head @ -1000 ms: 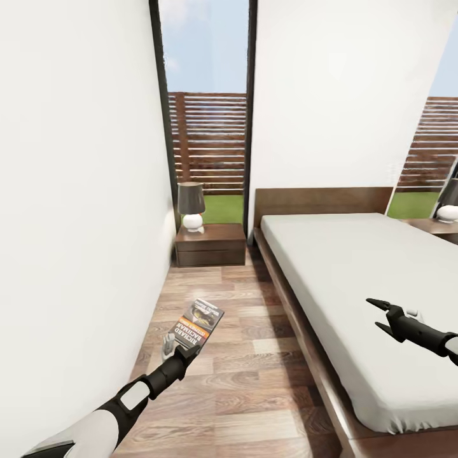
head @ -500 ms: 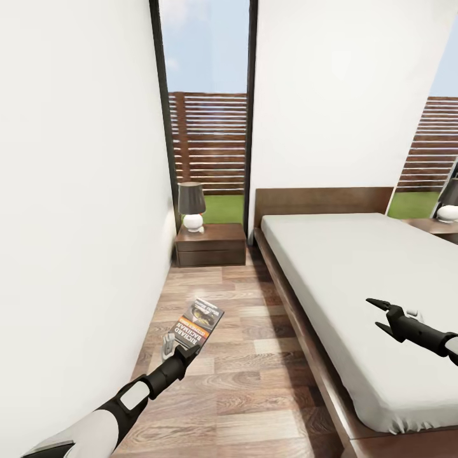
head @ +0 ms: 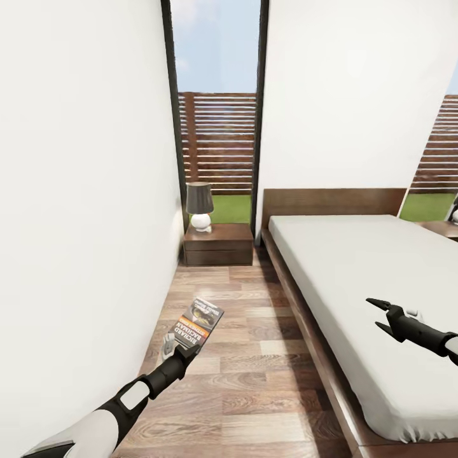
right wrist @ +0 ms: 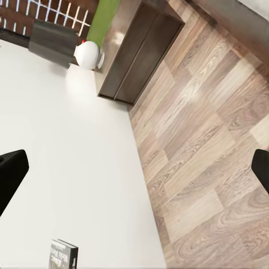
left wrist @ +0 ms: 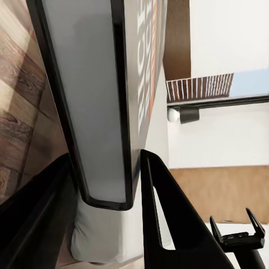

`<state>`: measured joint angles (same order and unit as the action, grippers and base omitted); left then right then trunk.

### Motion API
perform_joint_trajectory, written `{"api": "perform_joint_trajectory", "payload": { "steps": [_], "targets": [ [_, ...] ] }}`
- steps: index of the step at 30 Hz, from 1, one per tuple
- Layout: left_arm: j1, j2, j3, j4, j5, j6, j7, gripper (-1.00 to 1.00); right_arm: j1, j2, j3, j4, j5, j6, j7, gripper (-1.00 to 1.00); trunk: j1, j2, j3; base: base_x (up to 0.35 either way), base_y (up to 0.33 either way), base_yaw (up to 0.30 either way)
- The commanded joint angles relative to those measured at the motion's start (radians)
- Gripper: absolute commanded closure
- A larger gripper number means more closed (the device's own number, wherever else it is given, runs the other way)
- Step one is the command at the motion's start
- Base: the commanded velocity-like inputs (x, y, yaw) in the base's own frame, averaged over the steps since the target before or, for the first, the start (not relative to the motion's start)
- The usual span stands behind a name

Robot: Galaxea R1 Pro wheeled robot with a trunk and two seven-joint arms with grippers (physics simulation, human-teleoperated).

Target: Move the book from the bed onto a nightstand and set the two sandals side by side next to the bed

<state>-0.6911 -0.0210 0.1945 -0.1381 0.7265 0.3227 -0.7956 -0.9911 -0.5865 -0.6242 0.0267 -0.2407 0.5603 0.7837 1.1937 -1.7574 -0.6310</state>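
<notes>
My left gripper (head: 179, 350) is shut on the lower end of the book (head: 198, 323), holding it above the wood-plank floor between the white wall and the bed (head: 375, 273). In the left wrist view the book (left wrist: 101, 101) stands edge-on between the two black fingers (left wrist: 168, 224). The nightstand (head: 218, 244) sits ahead by the window, beside the headboard. Over the grey mattress my right gripper (head: 380, 315) hangs open with nothing in it. The right wrist view shows the nightstand (right wrist: 140, 50) and the book (right wrist: 63, 255). The sandals are out of view.
A lamp (head: 200, 205) with a dark shade and white base stands on the nightstand's left part. The white wall (head: 83, 222) runs close along my left arm. A second nightstand (head: 445, 228) shows at the bed's far side. The floor strip (head: 248, 356) leads to the nightstand.
The whole head view has shifted a little to the right, so the camera has moved. Both arms and the book keep their places in the picture.
</notes>
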Motion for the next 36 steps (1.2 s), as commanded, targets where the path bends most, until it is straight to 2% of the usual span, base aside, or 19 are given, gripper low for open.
{"api": "perform_joint_trajectory", "payload": {
  "steps": [1,36],
  "targets": [
    [-0.001,-0.001,0.008,0.0,-0.001,0.01,-0.003,1.0,-0.001,-0.001,0.004,0.003,-0.011,0.006,0.001,-1.0,0.0,-0.001,-0.001,0.0,0.0,0.092],
    [-0.001,-0.001,0.006,-0.003,-0.005,-0.002,-0.005,1.0,0.008,-0.001,0.004,0.004,-0.013,-0.006,0.002,-1.0,0.0,-0.001,-0.001,0.0,0.0,0.01]
  ]
}}
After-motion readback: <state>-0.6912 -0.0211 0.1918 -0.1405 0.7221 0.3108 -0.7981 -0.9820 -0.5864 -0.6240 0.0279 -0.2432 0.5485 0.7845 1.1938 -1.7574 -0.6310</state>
